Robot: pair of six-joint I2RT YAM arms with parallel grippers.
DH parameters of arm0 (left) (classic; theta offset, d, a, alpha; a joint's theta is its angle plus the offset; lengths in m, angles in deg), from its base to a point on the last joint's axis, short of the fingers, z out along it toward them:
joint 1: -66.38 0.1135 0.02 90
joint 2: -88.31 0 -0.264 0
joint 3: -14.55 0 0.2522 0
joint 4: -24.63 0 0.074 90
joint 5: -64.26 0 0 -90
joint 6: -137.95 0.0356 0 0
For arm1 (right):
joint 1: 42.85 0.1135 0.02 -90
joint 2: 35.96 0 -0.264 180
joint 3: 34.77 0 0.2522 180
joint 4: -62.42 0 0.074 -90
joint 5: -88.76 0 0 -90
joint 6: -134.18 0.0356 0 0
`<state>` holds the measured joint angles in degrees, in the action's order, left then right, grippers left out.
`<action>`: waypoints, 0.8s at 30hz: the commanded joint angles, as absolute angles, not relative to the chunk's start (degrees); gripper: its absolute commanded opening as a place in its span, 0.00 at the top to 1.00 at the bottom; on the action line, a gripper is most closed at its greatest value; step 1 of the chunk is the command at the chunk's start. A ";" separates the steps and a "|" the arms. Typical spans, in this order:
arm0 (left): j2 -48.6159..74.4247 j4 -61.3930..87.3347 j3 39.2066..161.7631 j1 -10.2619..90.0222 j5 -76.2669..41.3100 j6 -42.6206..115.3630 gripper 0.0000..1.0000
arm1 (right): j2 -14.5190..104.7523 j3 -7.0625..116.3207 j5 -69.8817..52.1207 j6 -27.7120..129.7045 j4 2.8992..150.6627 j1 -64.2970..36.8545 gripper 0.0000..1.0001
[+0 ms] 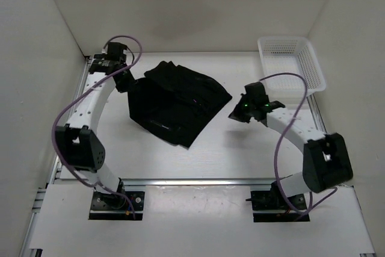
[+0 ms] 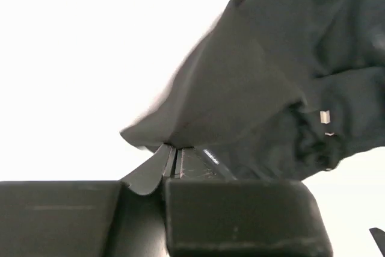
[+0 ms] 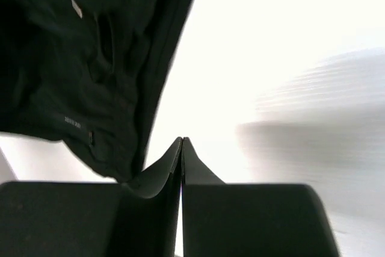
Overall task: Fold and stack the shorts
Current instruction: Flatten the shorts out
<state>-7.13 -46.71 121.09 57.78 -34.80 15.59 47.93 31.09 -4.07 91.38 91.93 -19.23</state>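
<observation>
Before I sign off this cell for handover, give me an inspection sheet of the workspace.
Surface: white table, no stains seen.
Job's things: one pair of black shorts, rumpled and partly folded, lying left of centre.
Clutter: white mesh basket at the far right corner, apart from the shorts.
Grippers: left gripper shut on the left edge of the shorts; right gripper shut, holding nothing, just right of the shorts.
Cables: purple cables loop along both arms; none lies on the shorts.
Surroundings: plain white walls on three sides.
</observation>
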 commanded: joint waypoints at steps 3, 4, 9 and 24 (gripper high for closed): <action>2.78 -42.76 110.60 61.27 -27.85 11.66 0.90 | 39.37 26.64 -3.78 83.47 98.51 -22.64 1.00; 4.45 -42.05 107.36 62.06 -27.33 10.87 0.90 | 39.36 26.63 -5.70 83.47 98.51 -21.76 1.00; 2.62 -40.72 105.57 65.23 -24.60 11.56 0.90 | 43.12 27.59 -9.24 86.98 93.16 -6.32 0.56; 1.48 -40.72 107.86 69.28 -21.44 12.09 0.90 | 76.69 63.18 18.09 70.73 110.72 19.29 0.30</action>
<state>0.54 -41.43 105.85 68.60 -23.59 12.09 71.78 58.83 9.39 77.74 104.54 18.82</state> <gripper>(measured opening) 0.114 0.695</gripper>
